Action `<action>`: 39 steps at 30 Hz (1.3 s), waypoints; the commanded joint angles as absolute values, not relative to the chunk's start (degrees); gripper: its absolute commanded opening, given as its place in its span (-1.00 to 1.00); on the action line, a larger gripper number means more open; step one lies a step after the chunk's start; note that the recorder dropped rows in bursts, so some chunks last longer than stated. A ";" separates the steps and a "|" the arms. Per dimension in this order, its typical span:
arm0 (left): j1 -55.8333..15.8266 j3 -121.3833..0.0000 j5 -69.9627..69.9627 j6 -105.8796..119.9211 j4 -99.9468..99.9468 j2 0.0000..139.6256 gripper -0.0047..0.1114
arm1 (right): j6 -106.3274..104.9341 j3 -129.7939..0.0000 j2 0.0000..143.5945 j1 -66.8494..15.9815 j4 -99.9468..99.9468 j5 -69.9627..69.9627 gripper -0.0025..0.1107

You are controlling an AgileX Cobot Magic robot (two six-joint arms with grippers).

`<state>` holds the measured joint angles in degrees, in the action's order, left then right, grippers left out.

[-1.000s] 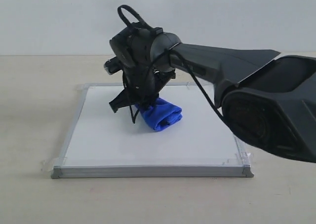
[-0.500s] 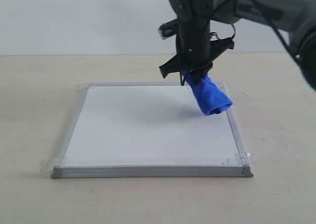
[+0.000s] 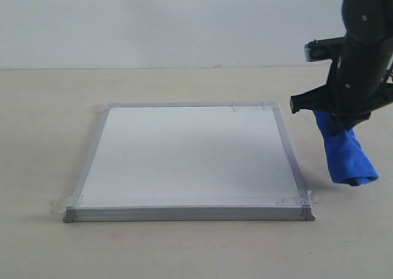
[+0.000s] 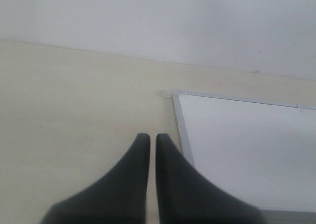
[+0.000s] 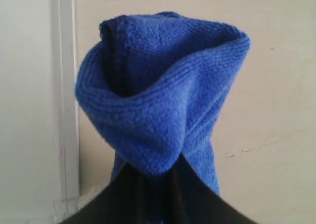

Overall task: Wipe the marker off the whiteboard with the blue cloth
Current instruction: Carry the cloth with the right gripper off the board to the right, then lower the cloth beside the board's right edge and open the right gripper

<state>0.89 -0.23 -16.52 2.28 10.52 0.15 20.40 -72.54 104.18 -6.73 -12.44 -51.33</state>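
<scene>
Wiping looks finished: right gripper clenches the blue cloth, dangling just beside the whiteboard, since no marker shows on it. Left gripper sits pinched together, empty, out of the way.

A soft, bunched royal-blue microfibre cloth fills the centre, its folded loop facing the camera. At six o'clock the right gripper pinches it between black fingers. At the cloth's nine o'clock runs the thin grey metal frame of a flat whiteboard. At three o'clock lies a beige tabletop.
</scene>
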 commanded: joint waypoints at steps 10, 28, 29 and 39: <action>1.06 0.00 -16.56 2.64 10.38 0.00 -0.84 | 16.03 -65.31 101.21 -5.12 -6.69 -38.13 -0.96; 1.06 0.00 -16.56 2.64 10.38 0.00 -0.84 | 9.11 -65.31 101.31 -5.12 0.69 -42.27 -0.96; 1.06 0.00 -16.56 2.64 10.38 0.00 -0.84 | 9.56 -65.31 101.31 -5.12 0.69 -41.60 -0.96; 1.06 0.00 -16.56 2.64 10.38 0.00 -0.84 | 9.98 -65.31 106.37 -5.12 0.69 -39.61 -0.96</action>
